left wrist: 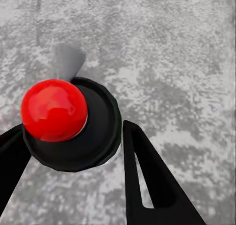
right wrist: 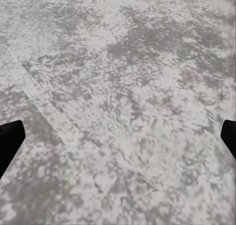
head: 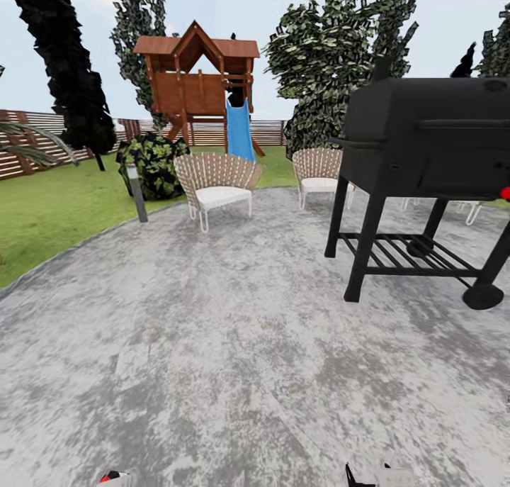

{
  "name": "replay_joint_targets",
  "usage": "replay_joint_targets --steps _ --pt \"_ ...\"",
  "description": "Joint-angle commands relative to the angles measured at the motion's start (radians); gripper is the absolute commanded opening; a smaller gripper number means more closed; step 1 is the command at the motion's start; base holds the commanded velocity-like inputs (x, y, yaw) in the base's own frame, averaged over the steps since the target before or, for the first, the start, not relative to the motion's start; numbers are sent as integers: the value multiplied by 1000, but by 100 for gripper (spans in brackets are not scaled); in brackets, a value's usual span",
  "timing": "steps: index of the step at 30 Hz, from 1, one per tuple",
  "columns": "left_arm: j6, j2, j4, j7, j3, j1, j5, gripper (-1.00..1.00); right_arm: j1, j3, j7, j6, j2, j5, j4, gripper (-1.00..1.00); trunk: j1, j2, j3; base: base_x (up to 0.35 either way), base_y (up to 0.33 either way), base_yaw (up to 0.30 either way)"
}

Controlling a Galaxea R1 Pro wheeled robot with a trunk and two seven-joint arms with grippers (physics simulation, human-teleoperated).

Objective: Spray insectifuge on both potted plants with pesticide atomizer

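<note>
1. Patio [head: 234, 359] of mottled grey stone takes up the lower part of the head view, with lawn [head: 49, 210] curving round it from nine to eleven o'clock. A black barbecue grill [head: 432, 154] stands on the stone at about two o'clock. Two wicker chairs, one [head: 216, 182] at eleven o'clock and one [head: 320, 175] at one o'clock, sit on the patio's far edge. A short grey lamp post [head: 137, 193] stands at the rim at ten o'clock, beside a dark shrub [head: 152, 162]. Behind are a wooden playhouse [head: 198, 76] with a blue slide [head: 239, 129], tall trees and a slatted fence [head: 42, 143].
2. In the left wrist view the left gripper [left wrist: 73, 151] holds the atomizer [left wrist: 71, 124], seen from above as a red top on a dark round body, between its two black fingers [left wrist: 147, 171] over the grey stone.
3. In the right wrist view the right gripper [right wrist: 118, 136] has its dark fingertips [right wrist: 10, 139] spread wide with nothing between them but patio stone.
</note>
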Motion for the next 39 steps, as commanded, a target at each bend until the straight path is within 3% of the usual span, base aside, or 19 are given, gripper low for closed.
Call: replay_joint_targets --steps 1,29,39 --pt "-3 0 0 -5 -1 0 10 -100 -1 -2 0 -3 0 2 1 100 0 0 -1 339 0 -265" --pt "-3 0 0 -5 -1 0 8 -100 -1 -2 0 -3 0 2 1 100 0 0 -1 320 36 -265" --pt "-3 0 0 -5 -1 0 7 -100 -1 -2 0 -3 0 2 1 100 0 0 -1 286 -127 -265"
